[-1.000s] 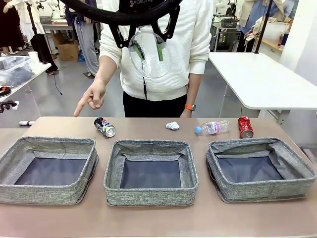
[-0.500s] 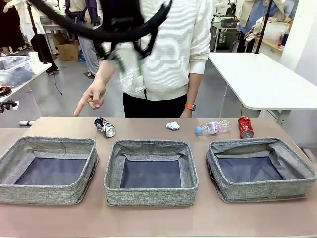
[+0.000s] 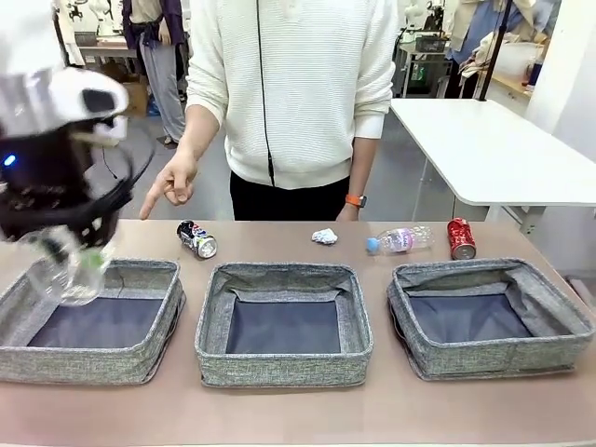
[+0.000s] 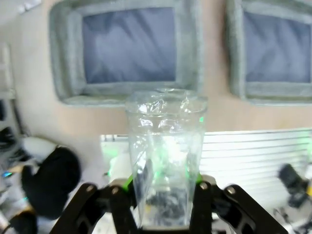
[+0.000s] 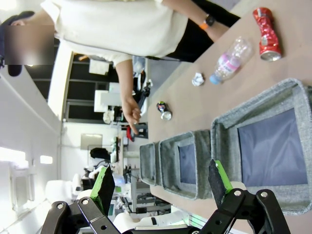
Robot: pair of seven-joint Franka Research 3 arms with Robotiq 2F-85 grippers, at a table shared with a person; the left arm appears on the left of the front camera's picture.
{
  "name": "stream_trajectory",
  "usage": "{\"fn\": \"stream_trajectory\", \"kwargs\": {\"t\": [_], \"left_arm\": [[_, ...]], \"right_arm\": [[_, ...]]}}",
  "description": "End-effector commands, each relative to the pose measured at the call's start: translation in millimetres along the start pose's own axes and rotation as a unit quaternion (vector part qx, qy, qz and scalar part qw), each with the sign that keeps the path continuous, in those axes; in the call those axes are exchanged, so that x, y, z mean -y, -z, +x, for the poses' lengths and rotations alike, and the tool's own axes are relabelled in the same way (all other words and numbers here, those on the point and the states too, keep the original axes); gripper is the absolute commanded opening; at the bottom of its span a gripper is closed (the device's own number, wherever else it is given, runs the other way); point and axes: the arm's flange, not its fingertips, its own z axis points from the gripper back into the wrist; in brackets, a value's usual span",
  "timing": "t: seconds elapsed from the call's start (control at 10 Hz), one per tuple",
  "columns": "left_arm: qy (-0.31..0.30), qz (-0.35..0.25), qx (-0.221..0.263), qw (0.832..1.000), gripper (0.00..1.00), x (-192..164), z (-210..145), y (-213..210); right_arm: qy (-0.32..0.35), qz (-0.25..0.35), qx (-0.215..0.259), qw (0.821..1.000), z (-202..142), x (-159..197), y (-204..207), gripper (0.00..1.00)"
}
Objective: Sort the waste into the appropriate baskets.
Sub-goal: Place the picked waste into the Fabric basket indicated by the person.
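At table's left end, front view: left gripper (image 3: 63, 244) clamped on the clear plastic cup (image 3: 72, 275), crumpled, see-through, hanging mouth-down over the far-left corner of the left basket (image 3: 93, 365). Touching the wall or above it: cannot tell. A second ago the cup was high at picture centre, before the person's chest; it has swung left and down. Everything else is unmoved: dark can (image 3: 197, 239), paper wad (image 3: 324, 237), bottle (image 3: 400, 240) and red can (image 3: 460, 238) lie in a row behind the middle basket (image 3: 284, 368) and right basket (image 3: 494, 358). The person's hand (image 3: 173, 181) points down near the dark can. A bare table strip runs along the near edge; the gaps between baskets are narrow.

Left wrist view: green pads (image 4: 128, 182) press both sides of the cup's dented wall. Two baskets lie beyond, dark bottoms bare, with a strip of table between them.

Right wrist view: right gripper (image 5: 161, 185) has its fingers wide apart, holding nothing, off the right basket's near side, well apart from the cans.
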Motion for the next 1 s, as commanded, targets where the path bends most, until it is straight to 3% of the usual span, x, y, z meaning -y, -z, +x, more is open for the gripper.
{"fn": "stream_trajectory", "kwargs": {"t": [0.0, 0.4, 0.8, 0.9], "left_arm": [[-0.014, -0.04, 0.037, 0.998, 0.38, -41, 9, 24], [-0.141, -0.09, 0.045, 0.985, 0.38, -93, 70, 59], [-0.148, -0.103, 0.043, 0.983, 0.38, -95, 78, 63], [-0.156, -0.104, 0.049, 0.981, 0.69, -96, 77, 65]], "right_arm": [[-0.012, 0.012, 0.007, 1.0, 3, -1, 2, 1.0], [-0.012, 0.012, 0.007, 1.0, 3, -1, 2, 1.0], [-0.012, 0.012, 0.007, 1.0, 3, -1, 2, 1.0], [-0.012, 0.012, 0.007, 1.0, 3, -1, 2, 1.0]]}}
